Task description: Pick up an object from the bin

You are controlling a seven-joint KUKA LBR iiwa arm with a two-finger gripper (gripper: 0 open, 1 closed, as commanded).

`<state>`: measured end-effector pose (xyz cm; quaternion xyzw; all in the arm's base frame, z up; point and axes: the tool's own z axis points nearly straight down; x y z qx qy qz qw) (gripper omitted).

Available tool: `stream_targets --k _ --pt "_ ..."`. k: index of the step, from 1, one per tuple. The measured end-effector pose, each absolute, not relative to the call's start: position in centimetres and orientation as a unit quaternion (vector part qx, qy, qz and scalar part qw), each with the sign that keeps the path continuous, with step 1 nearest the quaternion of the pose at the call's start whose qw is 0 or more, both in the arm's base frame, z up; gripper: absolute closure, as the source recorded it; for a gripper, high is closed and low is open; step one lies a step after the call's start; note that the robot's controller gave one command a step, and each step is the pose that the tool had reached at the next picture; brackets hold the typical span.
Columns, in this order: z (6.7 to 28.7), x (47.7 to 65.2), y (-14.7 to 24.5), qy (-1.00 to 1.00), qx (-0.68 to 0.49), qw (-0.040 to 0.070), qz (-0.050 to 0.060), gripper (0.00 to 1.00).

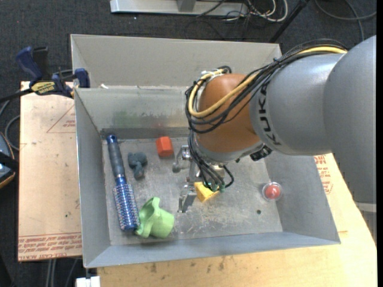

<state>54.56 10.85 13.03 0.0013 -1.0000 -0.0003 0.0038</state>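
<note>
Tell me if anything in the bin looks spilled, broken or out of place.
Nothing stands out. The blue hairbrush, green toy, orange block and yellow piece by the gripper lie loose and whole on the bin floor.

Six loose things lie in the bin [90, 160], one of each kind: one blue hairbrush [121, 190], one dark grey fitting [138, 163], one orange block [164, 146], one small yellow piece [206, 191], one round red button [272, 191], one green soft toy [154, 220].

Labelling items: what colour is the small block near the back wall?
The block is orange; camera view.
</note>
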Motion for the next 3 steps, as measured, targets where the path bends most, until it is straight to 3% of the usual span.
stream_targets --k 1,2,3 --pt "7.3 53.5 4.9 -1.0 0.024 -0.003 -0.003 0.0" --pt "7.5 55.1 0.5 -0.984 0.178 -0.007 -0.002 0.0" --pt "7.6 55.1 0.3 -0.984 0.178 -0.005 -0.001 1.0"
